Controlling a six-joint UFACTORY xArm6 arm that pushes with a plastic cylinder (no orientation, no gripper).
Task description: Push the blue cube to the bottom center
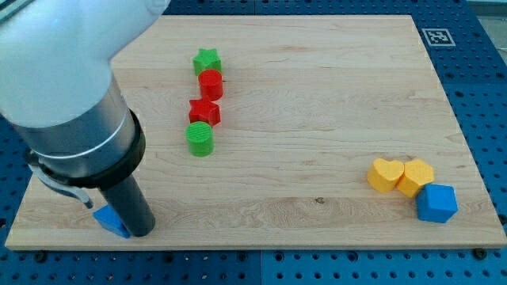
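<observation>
Pale wooden board (317,182) on a blue pegboard is seen. At the view's bottom left, my tip (141,232) is pressed against a small blue block (111,221); no fingers exist, only a bare rod. Up and right of my tip, a green star (207,60), red cylinder (211,83), red star (204,111) and green cylinder (200,138) are stacked in a column. Far right of my tip, a yellow heart sits beside a yellow hexagon touched by the blue cube (436,203).

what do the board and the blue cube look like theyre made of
Board: pale wood, matte, judging by the grain lines and small knots; solid or veneer is unclear. Blue cube: probably plastic, though painted wood is possible; uniform saturated colour, smooth faces with a soft sheen, no grain.
</observation>
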